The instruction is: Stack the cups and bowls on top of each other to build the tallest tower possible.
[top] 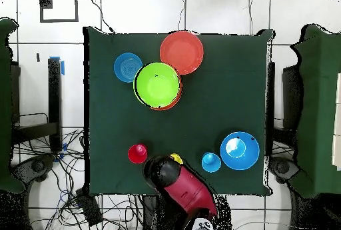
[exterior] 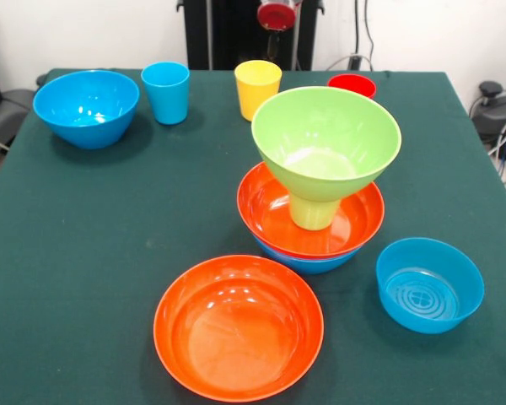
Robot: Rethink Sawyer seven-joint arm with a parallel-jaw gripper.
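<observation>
Cups (exterior: 165,91) are ranged just beside the drawn-back hand (top: 163,171), tower (exterior: 325,143) farther out; its opening cannot be told.

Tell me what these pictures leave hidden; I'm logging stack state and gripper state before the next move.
- Blue bowl under the tower: front view shows only a sliver below the orange bowl; overhead, the green bowl covers it.
- Yellow cup: overhead, mostly hidden by the arm.
- Gripper: cut off by the front view's top edge; open or shut unknown.
</observation>
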